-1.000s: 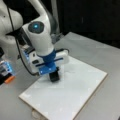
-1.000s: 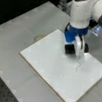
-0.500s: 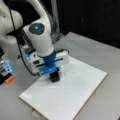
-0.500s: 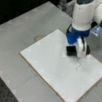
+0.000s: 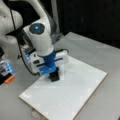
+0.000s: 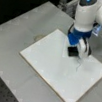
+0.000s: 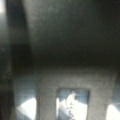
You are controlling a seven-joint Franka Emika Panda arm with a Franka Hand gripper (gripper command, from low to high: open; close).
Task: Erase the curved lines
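1. Presently, the gripper (image 5: 53,75) is seen low over the white board (image 5: 75,100) in both front views, its blue body pointing down and a black block (image 5: 54,76) at its tip resting on or just above the board surface
2. Whether the gripper is clenched on the black block (image 6: 72,51) or merely carries it cannot be told; the fingers are hidden behind the blue housing
3. The curve lines (image 6: 78,65) are seen in a front view as a faint thin dark squiggle on the board, just beside the block, towards that view's bottom right
4. The curve lines (image 5: 68,72) are also made out faintly in a front view, just to the right of the block, apart from it
5. The white board (image 6: 51,66) is laid flat on the grey bench (image 6: 23,31), with its edges roughly parallel to the bench edges
6. A blue-lit device (image 5: 6,68) with an orange part is seen at a front view's left edge, well apart from the board
7. The wrist view is filled mostly by dark, blurred shapes; only pale patches are shown along its bottom, and nothing there can be named with certainty
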